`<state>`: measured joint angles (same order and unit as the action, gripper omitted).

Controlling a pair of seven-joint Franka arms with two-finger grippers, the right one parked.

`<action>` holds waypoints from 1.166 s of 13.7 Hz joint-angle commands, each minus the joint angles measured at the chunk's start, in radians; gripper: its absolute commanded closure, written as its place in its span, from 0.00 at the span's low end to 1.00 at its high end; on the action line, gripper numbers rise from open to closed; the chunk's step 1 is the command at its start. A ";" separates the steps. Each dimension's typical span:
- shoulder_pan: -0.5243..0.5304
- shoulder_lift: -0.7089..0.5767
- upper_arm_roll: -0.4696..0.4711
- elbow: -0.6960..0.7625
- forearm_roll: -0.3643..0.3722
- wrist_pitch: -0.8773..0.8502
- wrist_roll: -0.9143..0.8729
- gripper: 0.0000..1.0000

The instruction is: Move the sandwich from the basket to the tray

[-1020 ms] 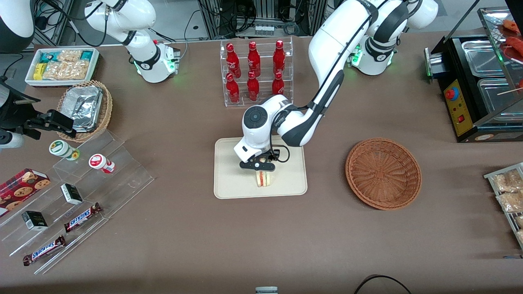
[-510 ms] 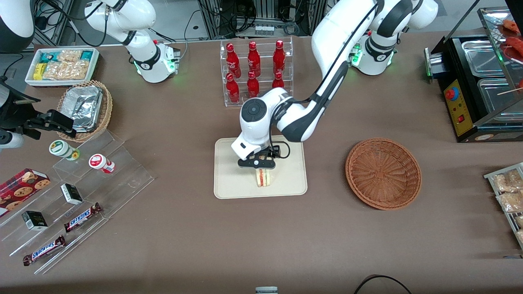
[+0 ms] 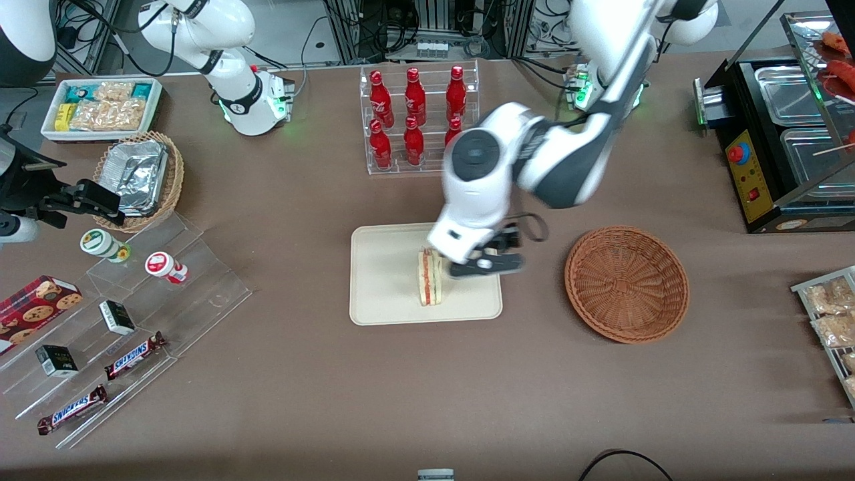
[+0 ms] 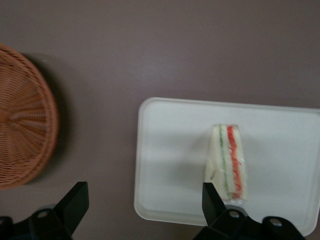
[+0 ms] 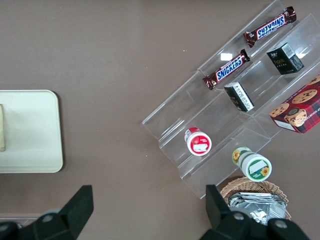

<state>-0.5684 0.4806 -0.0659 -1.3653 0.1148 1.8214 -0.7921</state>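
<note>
Standing on its crust edge, the sandwich [image 3: 430, 277] rests on the tray [image 3: 384, 280], its striped cut face turned up; the wrist view shows the sandwich [image 4: 227, 167] on the tray [image 4: 170, 150] with nothing gripping it. That tray lies on a brown worktop [image 3: 427, 387], with cables and metal racks visible past the worktop's edge farthest from the front camera.

Just beside the sandwich, toward the working arm's end, the claw [image 3: 486, 266] hangs above the tray's edge, its fingers [image 4: 75, 200] spread wide and holding nothing. The white arm bends at a big round joint above the tray and reaches back up to its base.

Farther toward the working arm's end from the tray sits the basket [image 3: 626, 284], a round reddish-brown wicker bowl with nothing in it. Farther from the camera than the tray stands a clear rack of red bottles [image 3: 415, 120]. Toward the parked arm's end from the tray are clear stepped shelves [image 3: 133, 321] with chocolate bars, small boxes and two little pots, a tan basket of foil trays [image 3: 139, 177], and a white bin of snack packets [image 3: 101, 107].
</note>
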 commanded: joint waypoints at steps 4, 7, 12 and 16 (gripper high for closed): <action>0.198 -0.174 -0.009 -0.077 -0.036 -0.113 0.197 0.00; 0.315 -0.264 -0.008 -0.099 -0.076 -0.172 0.364 0.00; 0.464 -0.459 -0.008 -0.254 -0.093 -0.212 0.641 0.00; 0.583 -0.546 -0.006 -0.282 -0.122 -0.290 0.832 0.00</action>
<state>-0.0296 -0.0018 -0.0618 -1.6010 0.0127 1.5517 -0.0279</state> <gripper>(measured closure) 0.000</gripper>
